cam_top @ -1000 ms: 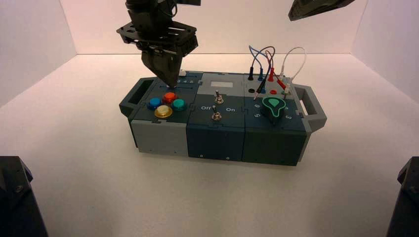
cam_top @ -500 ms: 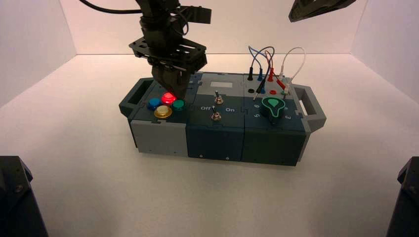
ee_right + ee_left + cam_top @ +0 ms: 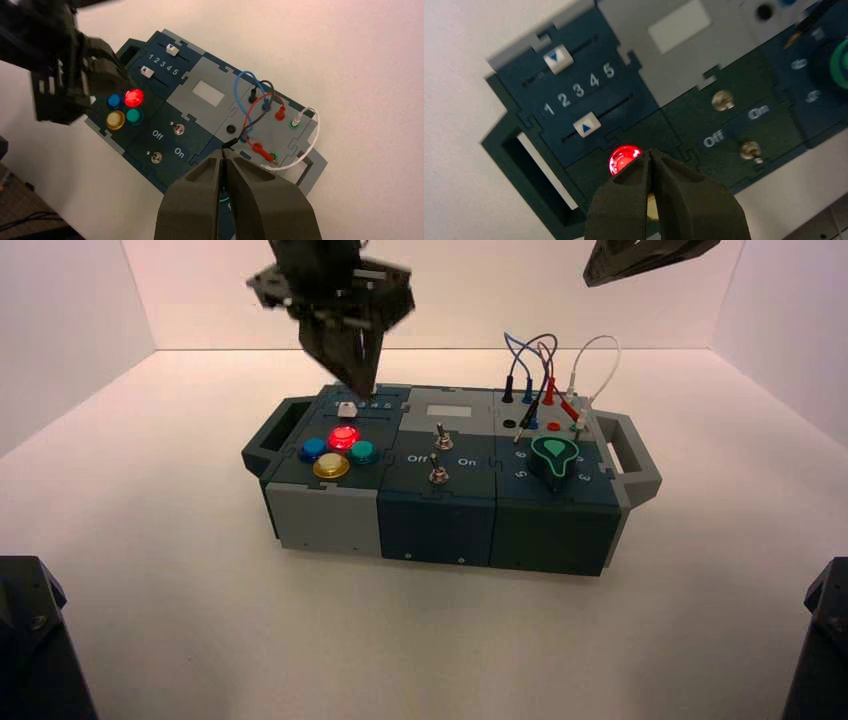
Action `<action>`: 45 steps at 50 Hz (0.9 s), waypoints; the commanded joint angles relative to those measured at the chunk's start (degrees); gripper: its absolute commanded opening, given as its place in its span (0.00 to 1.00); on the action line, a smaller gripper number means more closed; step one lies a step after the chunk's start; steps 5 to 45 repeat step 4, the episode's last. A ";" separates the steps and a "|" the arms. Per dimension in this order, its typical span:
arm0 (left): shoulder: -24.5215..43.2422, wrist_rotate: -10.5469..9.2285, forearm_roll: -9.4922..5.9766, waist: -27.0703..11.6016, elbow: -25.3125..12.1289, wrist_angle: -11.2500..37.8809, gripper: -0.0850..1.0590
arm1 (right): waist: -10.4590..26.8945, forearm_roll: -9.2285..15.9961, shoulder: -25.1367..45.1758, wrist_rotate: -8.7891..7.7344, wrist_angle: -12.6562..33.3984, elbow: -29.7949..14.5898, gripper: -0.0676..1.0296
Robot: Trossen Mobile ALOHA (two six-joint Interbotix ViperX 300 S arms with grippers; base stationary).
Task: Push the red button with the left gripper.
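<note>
the blue button [image 3: 313,448] is at the box's [image 3: 437,510] left, beside the yellow one [image 3: 331,467]. the red button [image 3: 343,437] glows behind yellow, between blue and green [image 3: 362,452]. the left gripper [image 3: 368,394], clenched on nothing, hovers above the box, apart from red. the right gripper [image 3: 224,153], also clenched, waits above the right part.

The red button [image 3: 343,438] is left uncovered from above; the way rightward across the box [image 3: 437,500] is obstructed by upright switches [image 3: 443,440] and wires [image 3: 545,355].
</note>
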 commanded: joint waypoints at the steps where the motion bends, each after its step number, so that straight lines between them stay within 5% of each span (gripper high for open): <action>1: -2.20 -0.09 0.26 0.09 -1.67 0.44 0.05 | 0.18 0.26 0.70 -0.09 -0.09 -1.58 0.04; 45: -1.76 -0.09 0.35 0.00 -1.93 0.44 0.05 | 0.18 0.26 1.05 0.00 0.18 -1.76 0.04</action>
